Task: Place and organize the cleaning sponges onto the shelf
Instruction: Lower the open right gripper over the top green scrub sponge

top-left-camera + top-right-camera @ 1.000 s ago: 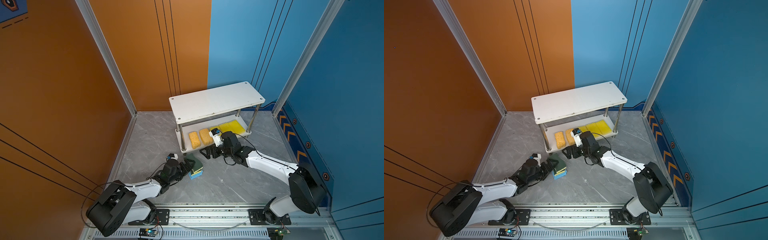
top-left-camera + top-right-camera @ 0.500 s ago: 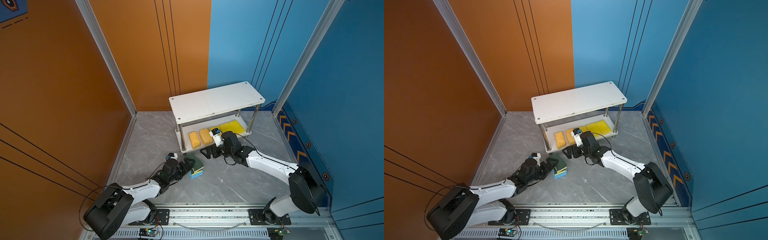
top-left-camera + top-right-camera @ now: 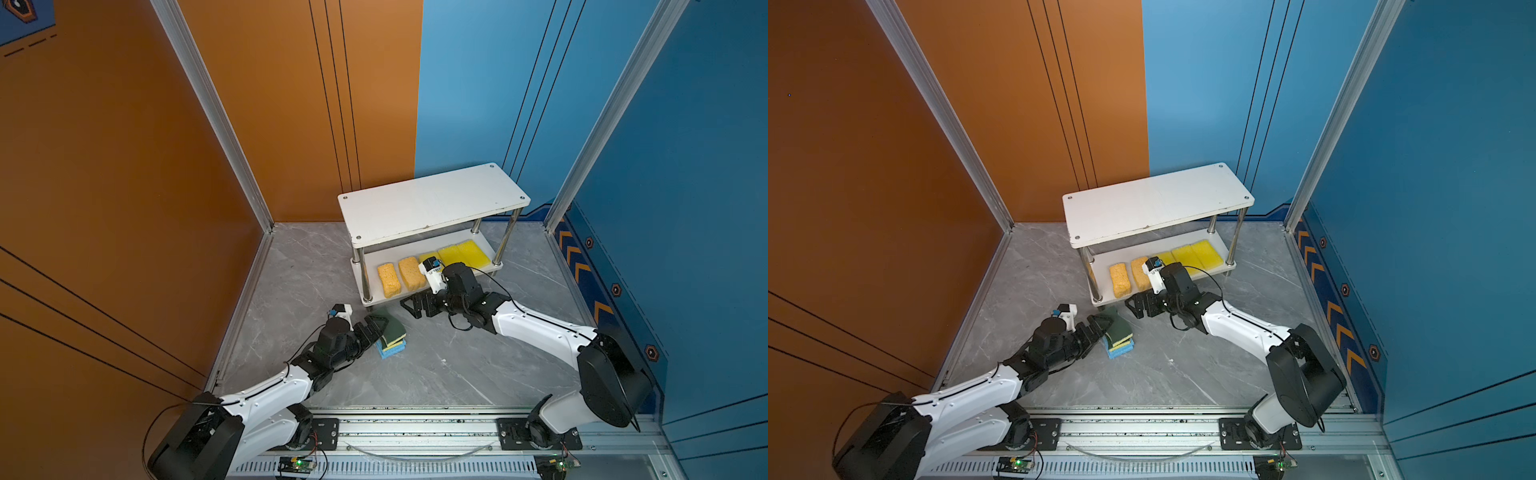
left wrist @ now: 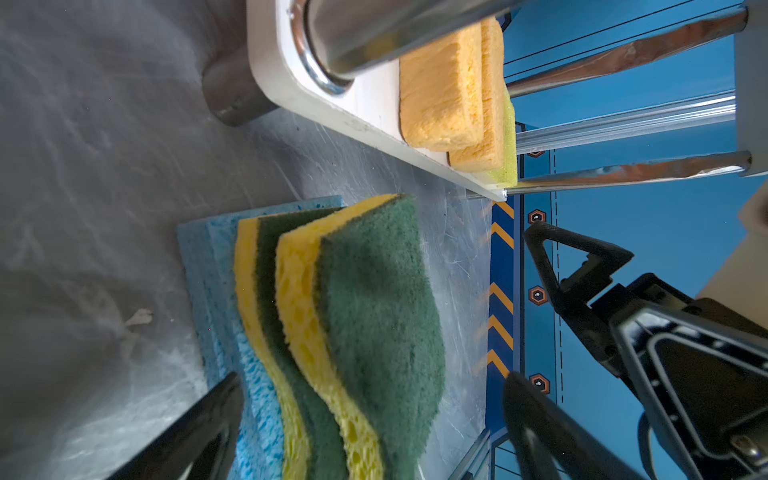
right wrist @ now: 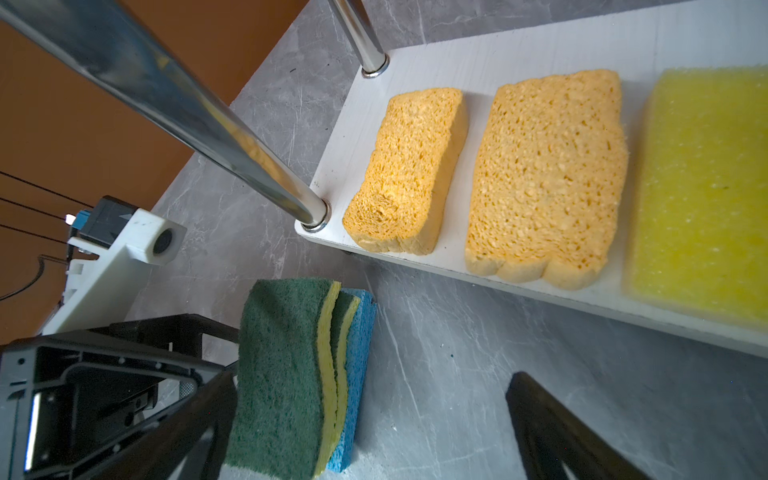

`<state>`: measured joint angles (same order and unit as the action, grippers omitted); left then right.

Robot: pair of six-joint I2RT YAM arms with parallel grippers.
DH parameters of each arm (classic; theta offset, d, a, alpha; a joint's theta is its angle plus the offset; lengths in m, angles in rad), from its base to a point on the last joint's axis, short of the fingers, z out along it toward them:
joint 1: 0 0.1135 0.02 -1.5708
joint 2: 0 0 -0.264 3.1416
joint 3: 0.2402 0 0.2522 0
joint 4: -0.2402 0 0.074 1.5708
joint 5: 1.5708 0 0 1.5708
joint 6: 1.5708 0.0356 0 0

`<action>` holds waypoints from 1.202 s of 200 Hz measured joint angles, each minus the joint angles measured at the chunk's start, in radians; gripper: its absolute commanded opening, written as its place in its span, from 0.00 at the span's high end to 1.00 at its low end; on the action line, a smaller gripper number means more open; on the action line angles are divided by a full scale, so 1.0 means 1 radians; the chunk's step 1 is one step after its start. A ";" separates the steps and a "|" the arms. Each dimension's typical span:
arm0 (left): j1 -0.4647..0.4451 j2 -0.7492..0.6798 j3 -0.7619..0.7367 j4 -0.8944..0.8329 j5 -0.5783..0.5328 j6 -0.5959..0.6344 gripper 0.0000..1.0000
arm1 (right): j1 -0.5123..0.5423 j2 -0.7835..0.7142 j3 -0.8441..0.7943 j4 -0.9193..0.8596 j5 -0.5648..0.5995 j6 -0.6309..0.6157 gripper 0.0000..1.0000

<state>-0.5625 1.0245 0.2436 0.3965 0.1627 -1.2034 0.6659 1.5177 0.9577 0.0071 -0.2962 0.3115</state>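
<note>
On the floor in front of the shelf lies a stack of cleaning sponges: a light blue one underneath, two green-topped yellow ones above, the top one askew. My left gripper is open and straddles this stack. One finger is on the blue sponge's side, raised above the floor. The other stands clear of the green top. My right gripper hangs open and empty just right of the stack. Two orange sponges and yellow ones lie on the lower board.
The shelf's top board is bare. Chrome posts stand at the shelf corners close to both grippers. Orange and blue walls close in the grey floor on three sides, and a metal rail runs along the front.
The left arm has shifted slightly at its elbow while its gripper stays at the stack. The right arm has not visibly moved.
</note>
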 measured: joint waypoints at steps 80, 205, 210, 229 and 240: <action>0.095 -0.343 -0.005 -0.241 -0.001 0.018 0.02 | 0.169 -0.009 0.000 -0.054 0.036 0.000 0.00; 0.186 -0.573 -0.079 -0.462 0.000 0.029 0.02 | 0.286 0.127 0.124 -0.223 0.275 -0.043 0.05; 0.186 -0.572 -0.079 -0.462 0.000 0.029 0.03 | 0.287 0.133 0.132 -0.227 0.278 -0.046 0.05; 0.191 -0.562 -0.079 -0.463 0.000 0.029 0.03 | 0.297 0.150 0.153 -0.236 0.294 -0.053 0.04; 0.191 -0.553 -0.080 -0.463 0.000 0.029 0.02 | 0.303 0.155 0.161 -0.243 0.300 -0.054 0.04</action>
<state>-0.3714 0.4717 0.1635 -0.0669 0.1627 -1.1748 0.9688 1.6726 1.1183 -0.2356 0.0036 0.2577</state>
